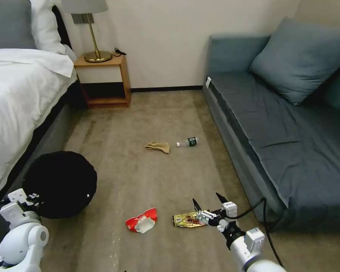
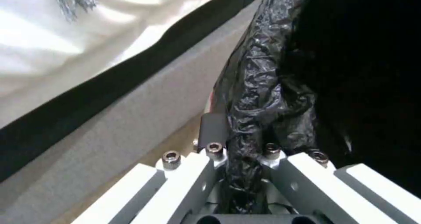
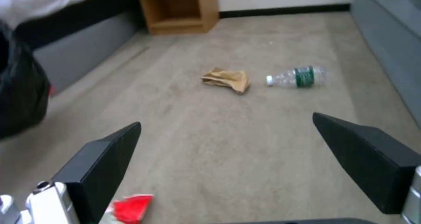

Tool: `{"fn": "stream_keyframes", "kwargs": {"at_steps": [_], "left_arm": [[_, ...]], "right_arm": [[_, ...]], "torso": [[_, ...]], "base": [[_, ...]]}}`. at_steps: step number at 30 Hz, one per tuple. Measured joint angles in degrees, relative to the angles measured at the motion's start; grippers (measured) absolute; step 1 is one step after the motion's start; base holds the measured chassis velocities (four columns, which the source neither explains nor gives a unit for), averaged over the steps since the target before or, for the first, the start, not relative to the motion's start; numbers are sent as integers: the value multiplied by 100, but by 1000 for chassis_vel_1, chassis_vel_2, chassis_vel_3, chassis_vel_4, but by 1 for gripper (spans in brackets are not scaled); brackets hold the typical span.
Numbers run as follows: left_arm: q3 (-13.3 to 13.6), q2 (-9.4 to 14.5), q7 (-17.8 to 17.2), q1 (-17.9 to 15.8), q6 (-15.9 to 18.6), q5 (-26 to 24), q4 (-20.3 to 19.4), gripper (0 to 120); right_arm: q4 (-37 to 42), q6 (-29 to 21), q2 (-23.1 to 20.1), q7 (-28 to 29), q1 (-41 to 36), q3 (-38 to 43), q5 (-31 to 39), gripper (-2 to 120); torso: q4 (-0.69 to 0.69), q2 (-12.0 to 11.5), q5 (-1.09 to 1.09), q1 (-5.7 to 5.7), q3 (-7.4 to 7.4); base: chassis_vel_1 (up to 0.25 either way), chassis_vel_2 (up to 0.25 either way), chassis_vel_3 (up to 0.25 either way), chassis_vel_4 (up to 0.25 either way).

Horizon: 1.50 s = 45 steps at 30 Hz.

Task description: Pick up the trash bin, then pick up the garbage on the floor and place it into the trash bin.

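Bin (image 1: 60,183) body hidden under the black bag (image 2: 259,86); white wall plain to see in the head view. Bin interior in the left wrist view too dark to read. Left gripper (image 2: 241,158) fingertips buried in bag folds, pinching the rim. Gold wrapper (image 1: 187,220) partly covered by the right gripper (image 1: 207,201), its near end out of sight. Red wrapper (image 3: 129,207) cut off by the right wrist view's lower edge and partly behind one finger (image 3: 98,166). Bottle (image 1: 187,142) label text too small to read. Bed (image 1: 19,87) and sofa (image 1: 283,124) both cropped by the head view's sides.
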Motion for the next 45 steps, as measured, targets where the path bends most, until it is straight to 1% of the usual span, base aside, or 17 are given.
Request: {"fn": "stream_keyframes", "kwargs": {"at_steps": [3,4,7,8,11,12,13,16,17,20,25,28,31,32,36,40,45], "left_arm": [[3,58,17,1,-37,58,98,2],[3,58,17,1,-37,58,98,2],[-4,30,32,-22,-41,134,181,2],[-4,30,32,-22,-41,134,181,2],[-24,-96,41,-15,-38,254,171,2],[-24,-96,41,-15,-38,254,171,2],[-30,-144,41,4,-29,300,128,2],[-76,-270,44,99,-4,432,-91,2],[-76,-270,44,99,-4,432,-91,2],[-110,-336,47,249,3,531,-302,2],[-128,-344,46,416,-58,802,-415,2],[-139,-364,35,478,-61,922,-465,2],[-154,-460,9,609,-62,1053,-670,2],[-154,-460,9,609,-62,1053,-670,2],[-142,-625,-24,900,-57,1153,-1076,2],[-127,-805,-29,1058,-43,1203,-1352,2],[-123,-971,-39,1111,-67,1249,-1433,2]], "right_arm": [[-457,29,-496,-190,590,-422,-104,100],[-457,29,-496,-190,590,-422,-104,100],[-1100,88,-888,-378,1381,-1191,-245,100],[-1100,88,-888,-378,1381,-1191,-245,100],[-1857,117,-988,-718,2560,-2324,-367,100],[-1857,117,-988,-718,2560,-2324,-367,100],[-2063,121,-957,-779,2902,-2673,-379,100],[-2720,126,-679,-899,3979,-3729,-378,100],[-2720,126,-679,-899,3979,-3729,-378,100],[-3381,164,-264,-1025,4903,-4654,-351,100],[-4124,311,250,-1132,5496,-5438,-357,100],[-4417,372,458,-1264,5654,-5733,-374,100],[-5007,468,911,-1527,5805,-6065,-458,100],[-5007,468,911,-1527,5805,-6065,-458,100],[-5722,690,1514,-1573,5821,-6390,-549,100],[-6153,791,1851,-1622,5807,-6534,-685,100],[-6667,914,2095,-1703,5798,-6532,-940,100]], "torso": [[1,0,0,0,0],[1,0,0,0,0],[1,0,-2,0,1],[1,0,-2,0,1],[1,0,0,0,1],[1,0,0,0,1],[2,0,-3,0,1],[1,0,0,0,0],[1,0,0,0,0],[3,0,-1,0,1],[3,-1,-2,0,1],[2,0,-3,0,1],[1,0,-3,0,0],[1,0,-3,0,0],[1,0,-2,0,0],[2,0,-1,0,0],[0,0,-2,0,0]], "base": [[0,0,0,0],[0,0,0,0],[0,0,0,0],[0,0,0,0],[0,0,0,0],[0,0,0,0],[0,0,0,0],[0,0,0,0],[0,0,0,0],[0,0,0,0],[0,0,0,0],[0,0,0,0],[0,0,0,0],[0,0,0,0],[0,0,0,0],[0,0,0,0],[0,0,0,0]]}}
